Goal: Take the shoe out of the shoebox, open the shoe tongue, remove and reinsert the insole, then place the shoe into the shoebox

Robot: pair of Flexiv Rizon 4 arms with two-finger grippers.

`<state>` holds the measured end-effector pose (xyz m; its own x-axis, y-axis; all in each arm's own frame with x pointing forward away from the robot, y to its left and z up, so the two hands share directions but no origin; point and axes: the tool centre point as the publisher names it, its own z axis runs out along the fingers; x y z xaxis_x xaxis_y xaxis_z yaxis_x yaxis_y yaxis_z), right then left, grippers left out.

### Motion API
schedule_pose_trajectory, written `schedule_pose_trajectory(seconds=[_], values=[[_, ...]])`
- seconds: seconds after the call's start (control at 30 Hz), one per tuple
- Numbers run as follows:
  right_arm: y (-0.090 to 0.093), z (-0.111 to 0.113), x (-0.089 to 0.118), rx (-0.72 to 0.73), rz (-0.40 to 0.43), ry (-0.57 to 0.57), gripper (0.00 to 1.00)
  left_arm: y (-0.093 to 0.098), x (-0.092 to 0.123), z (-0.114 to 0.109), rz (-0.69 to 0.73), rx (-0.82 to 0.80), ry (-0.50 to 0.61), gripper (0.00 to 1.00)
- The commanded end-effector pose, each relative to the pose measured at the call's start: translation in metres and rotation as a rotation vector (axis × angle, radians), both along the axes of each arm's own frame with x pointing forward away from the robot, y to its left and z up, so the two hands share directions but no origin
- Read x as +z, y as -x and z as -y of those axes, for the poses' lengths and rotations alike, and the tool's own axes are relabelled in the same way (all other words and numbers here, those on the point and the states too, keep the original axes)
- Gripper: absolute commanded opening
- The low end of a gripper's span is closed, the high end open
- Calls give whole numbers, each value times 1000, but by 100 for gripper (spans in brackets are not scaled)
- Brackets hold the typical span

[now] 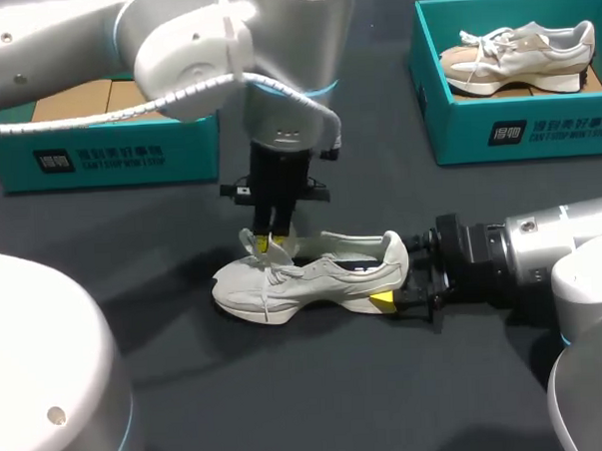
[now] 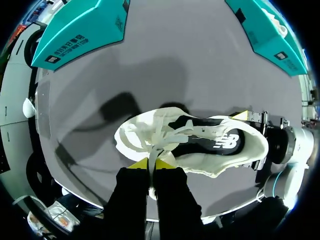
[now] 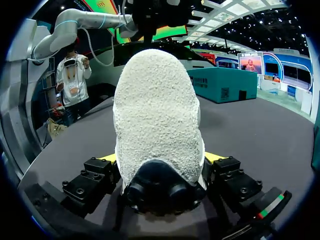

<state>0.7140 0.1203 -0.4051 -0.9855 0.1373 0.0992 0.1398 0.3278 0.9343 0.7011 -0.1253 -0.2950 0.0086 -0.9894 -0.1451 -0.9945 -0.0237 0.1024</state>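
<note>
One black cloth-covered table (image 1: 319, 404) carries the pale grey lace-up sneaker (image 1: 323, 276), out of its teal cardboard shoebox (image 1: 98, 154). The right gripper (image 1: 403, 279) clamps its heel. The left gripper (image 1: 272, 244), nearly closed, pinches the white tongue (image 1: 252, 242). A hard pull could slip the tongue free or drag the heel loose.

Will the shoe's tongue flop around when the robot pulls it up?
Probably floppy: the tongue looks thin and bends up between the left fingers. The shoe likely won't tip, since the right fingers clamp its heel.
</note>
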Motion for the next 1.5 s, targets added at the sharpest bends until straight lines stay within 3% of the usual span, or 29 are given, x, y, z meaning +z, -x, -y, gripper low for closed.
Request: schedule_pose_trajectory(seconds=[0.03,0.23,0.5,0.67,0.93,1.33,1.5], values=[[1,1,0,-2,0,2,0,5,-3,-29,28,47,351,0],[1,1,0,-2,0,2,0,4,-14,-40,7,62,372,0],[1,1,0,-2,0,2,0,4,-25,-45,-35,44,285,0],[1,1,0,-2,0,2,0,6,-34,-48,-38,27,238,16],[1,1,0,-2,0,2,0,7,-47,-53,-38,6,155,26],[1,1,0,-2,0,2,0,6,-57,-70,-7,-21,0,71],[1,1,0,-2,0,2,0,6,-61,-78,-5,-37,-60,76]])
